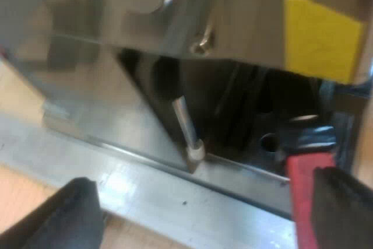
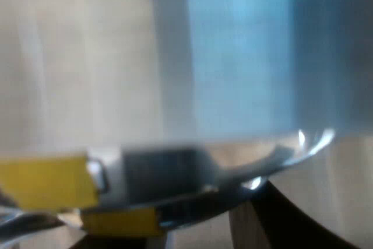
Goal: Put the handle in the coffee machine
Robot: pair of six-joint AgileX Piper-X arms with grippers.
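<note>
Black first: my left gripper point(image 1: 204, 183) is closest to the lens, its two fingers spread wide with nothing between them, so I judge it open and holding nothing. One finger point(image 1: 344, 208) sits right against the red end of the handle point(image 1: 304, 186); I can't say whether they actually touch. The other finger is well apart from it, over the pale metal drip tray point(image 1: 151, 193).

Past the red end, the handle turns dark and runs up into the shadowed recess under the espresso machine point(image 1: 105, 97). The holder's metal head is hidden in there, so I can't tell whether it is locked in or only resting at the opening. The steam wand point(image 1: 185, 125) hangs down near the tray's edge, between my two fingers' lines. Farther up, a yellow label point(image 1: 320, 39) sits on the steel front.

My right gripper point(image 2: 280, 225) is hard against the machine's steel; its state I cannot tell.

My worry is the off-centre handle. If I close now, the near finger would shove the red end sideways before the far one arrives, and that could twist the holder loose. The far finger's sweep could also clip the wand.
</note>
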